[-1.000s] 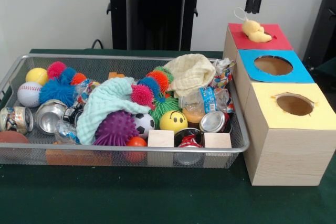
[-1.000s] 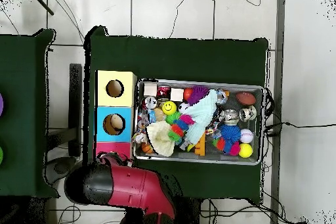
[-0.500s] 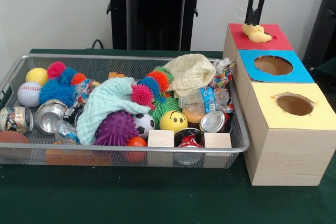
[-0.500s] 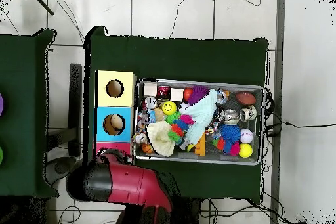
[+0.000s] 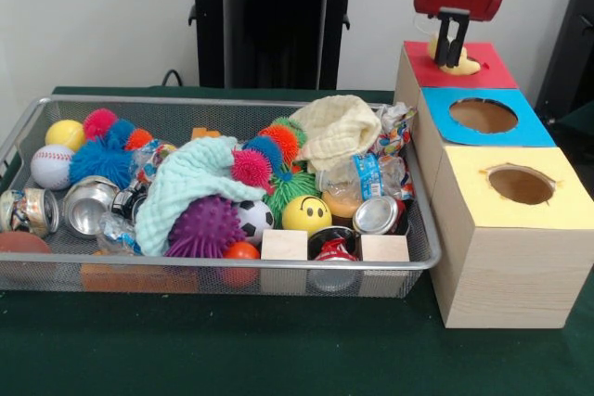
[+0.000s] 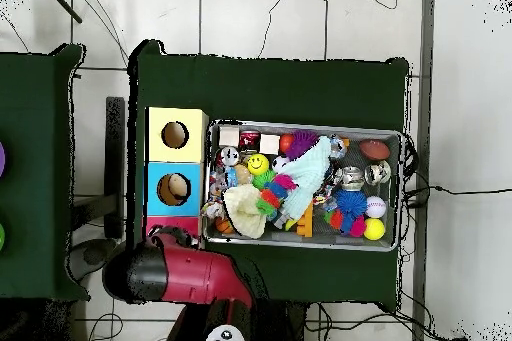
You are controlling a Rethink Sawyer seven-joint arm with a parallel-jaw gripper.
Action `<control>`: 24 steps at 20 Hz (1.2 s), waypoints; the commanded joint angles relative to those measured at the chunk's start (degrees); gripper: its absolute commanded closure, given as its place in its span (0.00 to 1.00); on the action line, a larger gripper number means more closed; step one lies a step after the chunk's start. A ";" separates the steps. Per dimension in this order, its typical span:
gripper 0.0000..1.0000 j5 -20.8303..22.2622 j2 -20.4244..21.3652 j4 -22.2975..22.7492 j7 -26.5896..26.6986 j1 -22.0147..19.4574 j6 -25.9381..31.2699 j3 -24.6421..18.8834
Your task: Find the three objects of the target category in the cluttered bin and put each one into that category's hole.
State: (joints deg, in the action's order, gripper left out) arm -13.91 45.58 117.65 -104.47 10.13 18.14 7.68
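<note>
From the front camera I see the red and black gripper (image 5: 452, 51) down over the red-topped section of the wooden sorting box (image 5: 487, 70), its two dark fingers close together with their tips pressed into the soft yellow plush toy (image 5: 464, 64) that sits in that section's hole; whether they pinch it or only push on it I cannot tell. Next along the box from the red top is the blue-topped hole (image 5: 483, 115), then the yellow-topped hole (image 5: 521, 185), both showing only dark insides. Beside the box lies the silver wire mesh bin (image 5: 37, 110), crowded with spiky rubber balls, a mint green cloth (image 5: 190, 185), a cream cloth (image 5: 336, 129), crushed cans, a yellow smiley ball (image 5: 306, 213) and two wooden cubes. From the overhead camera, the red arm (image 6: 185, 275) covers the red end of the box, hiding gripper and toy; the bin (image 6: 303, 127) lies against the box's long side.
</note>
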 commanded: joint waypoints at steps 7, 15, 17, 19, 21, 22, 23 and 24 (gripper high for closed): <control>1.00 1.56 -3.24 3.17 -7.86 -0.20 -2.13 -5.52; 1.00 1.16 -0.37 5.88 -7.96 0.17 -0.02 -5.41; 1.00 0.98 -1.09 6.09 -7.79 -0.53 -1.15 -6.28; 1.00 0.87 -1.28 6.03 -7.84 -0.62 -1.35 -6.49; 1.00 0.87 -1.35 5.97 -7.68 -0.84 -1.31 -6.66; 1.00 1.06 -1.20 5.68 -7.52 -0.67 -0.91 -6.34; 1.00 1.22 -0.95 5.33 -7.30 -0.55 -0.17 -6.01; 1.00 1.41 -0.65 5.02 -7.01 -0.54 0.41 -5.76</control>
State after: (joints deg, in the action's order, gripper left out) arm -13.93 45.51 119.78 -104.47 10.90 18.12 6.50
